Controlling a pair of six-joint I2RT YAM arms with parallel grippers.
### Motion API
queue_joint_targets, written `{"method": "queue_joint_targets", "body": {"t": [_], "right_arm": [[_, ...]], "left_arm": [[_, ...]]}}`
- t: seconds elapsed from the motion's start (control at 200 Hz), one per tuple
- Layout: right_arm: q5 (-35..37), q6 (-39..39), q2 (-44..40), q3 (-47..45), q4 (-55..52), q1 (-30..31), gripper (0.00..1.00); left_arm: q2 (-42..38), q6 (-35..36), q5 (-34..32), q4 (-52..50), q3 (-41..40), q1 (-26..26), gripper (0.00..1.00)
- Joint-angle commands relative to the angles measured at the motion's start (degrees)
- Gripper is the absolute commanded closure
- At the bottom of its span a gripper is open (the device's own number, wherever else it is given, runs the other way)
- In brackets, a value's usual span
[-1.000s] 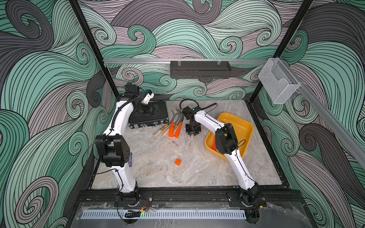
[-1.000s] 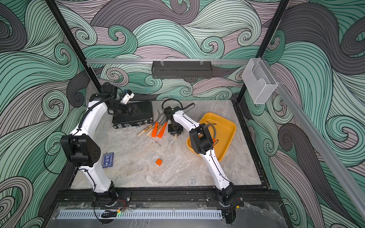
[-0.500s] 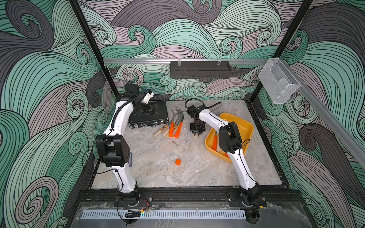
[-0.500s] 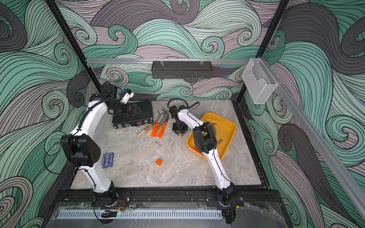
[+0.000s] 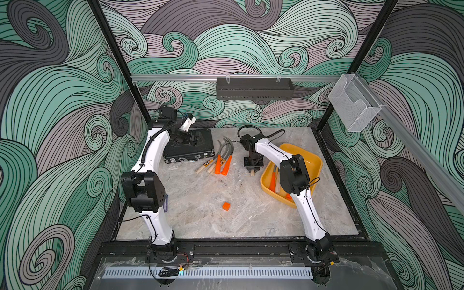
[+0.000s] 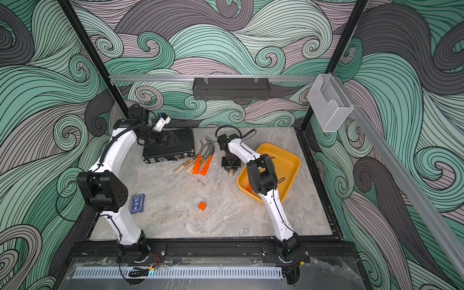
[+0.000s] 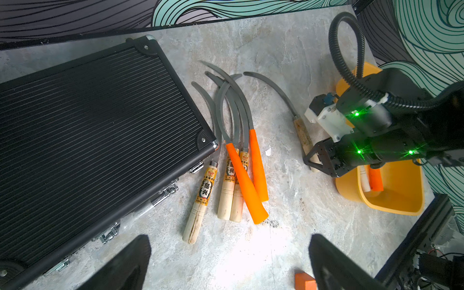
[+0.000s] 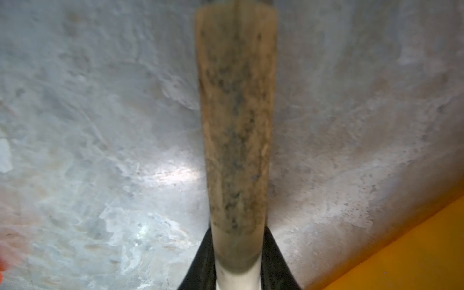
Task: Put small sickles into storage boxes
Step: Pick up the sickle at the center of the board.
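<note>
A blue card box [image 6: 136, 203] lies far left, by the left arm. A black case [image 5: 190, 145] sits at the back. Above it hangs the left tool [image 7: 229, 238], jaws wide apart and empty. Five sickles [image 7: 236, 163] lie heaped just beside the case. An orange cube [image 5: 226, 206] sits apart, nearer the front. The right tool [image 5: 253, 171] is clamped on a sixth sickle [image 7: 302, 133] by its wooden handle. It sits just beside the yellow tray [image 5: 307, 160], which holds two orange sickles [image 7: 375, 179] and a pale sickle [image 7: 363, 178]. The surface [image 5: 226, 226] is grey marble. The walls [image 5: 251, 37] are wave-patterned, with a black shelf [image 5: 253, 88] and a clear bin [image 5: 351, 103].
</note>
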Motion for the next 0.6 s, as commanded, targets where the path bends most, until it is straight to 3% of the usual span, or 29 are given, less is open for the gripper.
{"method": "queue_joint_targets", "body": {"t": [0.0,0.595], "right_arm": [[-0.3,-0.4,-2.8,-0.1,-1.7,-1.1,1.0],[-9.9,-0.4,-8.9,2.0,-1.7,-4.6,1.0]], "left_arm": [[-0.5,-0.6,1.3,0.4,1.1,0.0,0.02],[-1.9,-0.9,1.6,1.2,0.2,0.0,0.01]]}}
